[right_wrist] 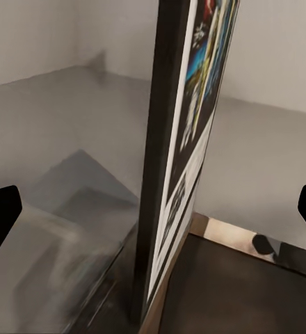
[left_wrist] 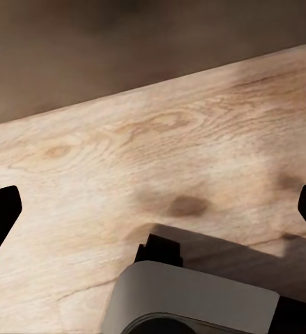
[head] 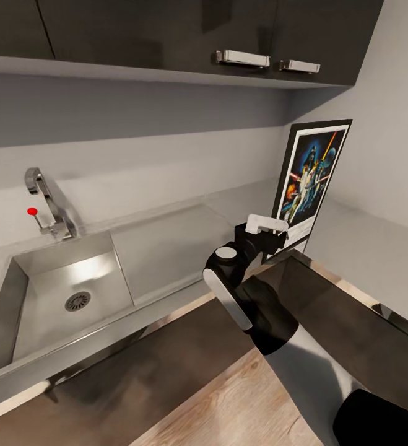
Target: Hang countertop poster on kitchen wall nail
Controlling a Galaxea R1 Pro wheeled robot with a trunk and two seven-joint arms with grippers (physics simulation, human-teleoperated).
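Lining up on the poster's edge

My right gripper (head: 277,232) is wide open, fingers spread either side of the poster (head: 311,179) but not touching it yet. The poster stands upright at the corner of the kitchen countertop (head: 166,244), edge-on to my wrist camera. It looks stiff and light, with a thin, probably slick black frame, so I'd pinch that near side edge squarely. My left gripper (left_wrist: 153,209) hangs open over the wood floor (left_wrist: 160,160).

Right arm: stretched forward toward the poster (head: 312,176), forearm rising from the lower right.
Right gripper (head: 277,230): just before the poster's near side edge, fingers spread wide either side of it, not touching.
Left gripper (left_wrist: 153,209): fingers spread wide, holding nothing.
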